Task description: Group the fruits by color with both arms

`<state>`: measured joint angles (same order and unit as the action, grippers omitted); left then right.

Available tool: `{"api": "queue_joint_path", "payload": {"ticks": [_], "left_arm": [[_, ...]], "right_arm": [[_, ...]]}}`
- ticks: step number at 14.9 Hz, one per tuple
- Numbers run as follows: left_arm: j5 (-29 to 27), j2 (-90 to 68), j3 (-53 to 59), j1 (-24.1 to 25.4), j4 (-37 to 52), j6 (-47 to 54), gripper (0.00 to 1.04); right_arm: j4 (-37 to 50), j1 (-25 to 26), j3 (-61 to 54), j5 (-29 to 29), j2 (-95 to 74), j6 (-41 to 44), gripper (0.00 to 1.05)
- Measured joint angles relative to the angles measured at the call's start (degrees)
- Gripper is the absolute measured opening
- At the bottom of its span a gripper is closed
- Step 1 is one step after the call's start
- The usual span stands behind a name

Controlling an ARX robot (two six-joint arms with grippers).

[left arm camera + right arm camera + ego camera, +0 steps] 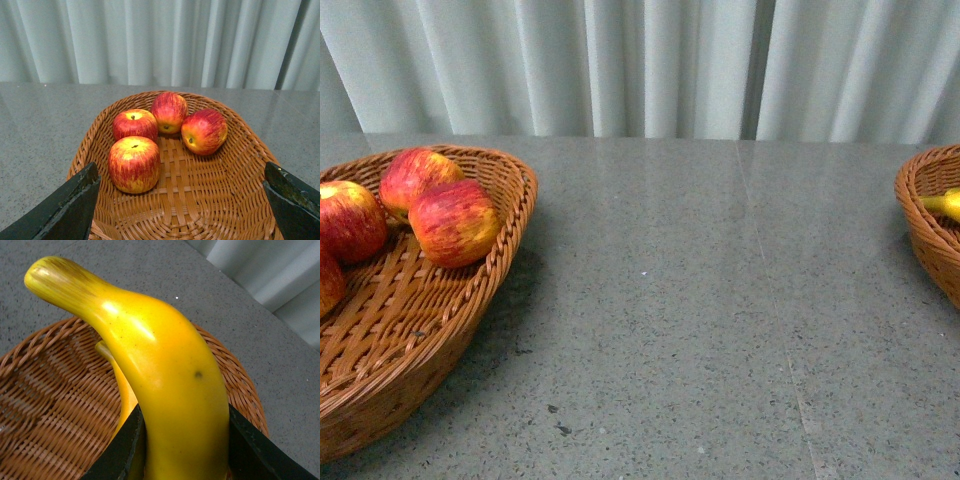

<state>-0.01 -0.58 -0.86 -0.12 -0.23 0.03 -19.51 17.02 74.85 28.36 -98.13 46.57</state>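
Several red apples streaked with yellow lie in the wicker basket (470, 300) at the left; one apple (455, 222) rests near its inner rim. In the left wrist view my left gripper (181, 175) hangs open over the same basket (215, 200), its fingers (70, 205) wide apart, with the nearest apple (135, 164) just ahead. My right gripper (182, 440) is shut on a bright-yellow banana (165, 380) above a second basket (50, 405). Another banana (126, 395) lies behind it. In the front view only a banana tip (945, 203) shows; neither arm appears there.
The right basket (930, 235) is cut off by the frame's right edge. A grey speckled tabletop (700, 300) stretches between the two baskets. Pale pleated curtains (650, 65) hang behind the table.
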Motion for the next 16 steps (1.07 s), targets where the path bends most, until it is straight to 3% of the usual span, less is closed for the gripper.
{"api": "queue_joint_path", "payload": {"ticks": [2,6,7,9,13,14,16], "left_arm": [[0.0,0.0,0.0,0.0,0.0,0.0,0.98],[0.0,0.0,0.0,0.0,0.0,0.0,0.98],[0.0,0.0,0.0,0.0,0.0,0.0,0.98],[0.0,0.0,0.0,0.0,0.0,0.0,0.98],[0.0,0.0,0.0,0.0,0.0,0.0,0.98],[0.0,0.0,0.0,0.0,0.0,0.0,0.98],[0.0,0.0,0.0,0.0,0.0,0.0,0.98]], "right_arm": [[-1.9,0.3,0.0,-0.1,0.0,2.9,0.41],[-3.3,-0.3,0.4,6.9,4.7,-2.0,0.95],[-1.7,-0.6,0.4,9.7,7.0,-5.2,0.99],[5.1,-0.9,-1.6,14.4,12.8,-12.5,0.98],[14.8,0.5,-16.2,19.5,27.4,-23.0,0.98],[24.7,-0.6,-22.8,11.3,31.6,-27.7,0.91],[36.3,-1.3,-37.5,-4.8,43.3,-37.5,0.73]]}}
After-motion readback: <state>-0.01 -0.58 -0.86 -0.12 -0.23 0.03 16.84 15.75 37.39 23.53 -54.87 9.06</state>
